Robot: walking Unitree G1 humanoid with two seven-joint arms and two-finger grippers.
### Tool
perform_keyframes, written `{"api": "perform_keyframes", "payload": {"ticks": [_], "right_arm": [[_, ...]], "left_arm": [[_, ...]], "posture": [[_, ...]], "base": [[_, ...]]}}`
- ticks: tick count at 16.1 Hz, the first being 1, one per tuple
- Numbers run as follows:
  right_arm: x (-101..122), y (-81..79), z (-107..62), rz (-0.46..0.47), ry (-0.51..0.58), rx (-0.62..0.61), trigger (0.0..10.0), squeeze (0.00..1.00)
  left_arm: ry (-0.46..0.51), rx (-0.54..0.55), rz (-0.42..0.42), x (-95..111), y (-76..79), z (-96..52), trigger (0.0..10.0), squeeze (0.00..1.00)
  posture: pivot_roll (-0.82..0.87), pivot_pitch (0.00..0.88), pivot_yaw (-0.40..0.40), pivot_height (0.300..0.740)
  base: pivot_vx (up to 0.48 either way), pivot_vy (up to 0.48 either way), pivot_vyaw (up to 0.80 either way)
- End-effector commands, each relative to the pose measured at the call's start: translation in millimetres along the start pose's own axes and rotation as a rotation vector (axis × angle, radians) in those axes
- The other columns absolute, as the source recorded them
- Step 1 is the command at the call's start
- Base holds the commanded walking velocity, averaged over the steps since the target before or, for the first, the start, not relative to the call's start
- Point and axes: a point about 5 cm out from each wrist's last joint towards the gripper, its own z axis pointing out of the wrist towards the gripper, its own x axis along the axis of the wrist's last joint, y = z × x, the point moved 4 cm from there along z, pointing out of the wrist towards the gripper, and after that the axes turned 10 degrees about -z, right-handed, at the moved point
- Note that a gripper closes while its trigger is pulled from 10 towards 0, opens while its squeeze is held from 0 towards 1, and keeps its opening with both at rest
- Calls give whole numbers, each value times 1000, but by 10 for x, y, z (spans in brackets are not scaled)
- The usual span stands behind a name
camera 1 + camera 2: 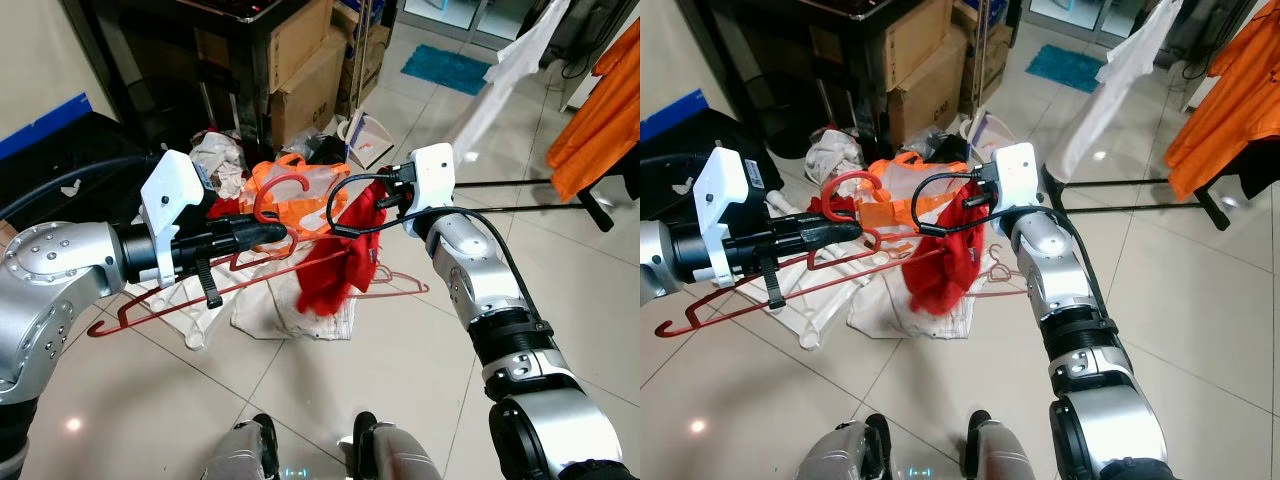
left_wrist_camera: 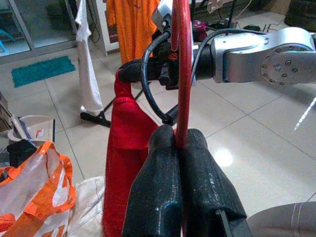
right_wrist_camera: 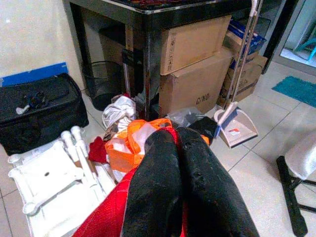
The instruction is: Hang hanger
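My left gripper point(image 1: 283, 233) is shut on a red hanger point(image 1: 272, 198), pinching it just below the hook. The hanger's body slopes down toward my left side. In the left wrist view the red hanger point(image 2: 183, 74) rod runs up between the closed fingers point(image 2: 153, 197). My right gripper point(image 1: 384, 196) is shut on a red garment point(image 1: 330, 270), which hangs limp below it, close to the hanger's hook. In the right wrist view the red garment point(image 3: 106, 217) is pinched between the black fingers point(image 3: 153, 187). A black cable loops beside the right gripper.
On the floor below lie an orange plastic bag point(image 1: 300, 185), a white plastic rack point(image 1: 200, 325) and another hanger point(image 1: 402, 287). Cardboard boxes point(image 1: 300, 60) stand under a black table. A black clothes-rack base point(image 1: 520, 207) holds an orange garment point(image 1: 600, 110) and a white one point(image 1: 510, 70) at right.
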Motion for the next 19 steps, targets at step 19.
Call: {"api": "perform_keyframes", "payload": {"ticks": [19], "right_arm": [[65, 282, -8, 153, 21, -72, 0, 0]], "left_arm": [[17, 324, -251, -592, -345, 150, 10000, 0]], "posture": [[-50, 149, -61, 740]], "base": [[0, 0, 0]]}}
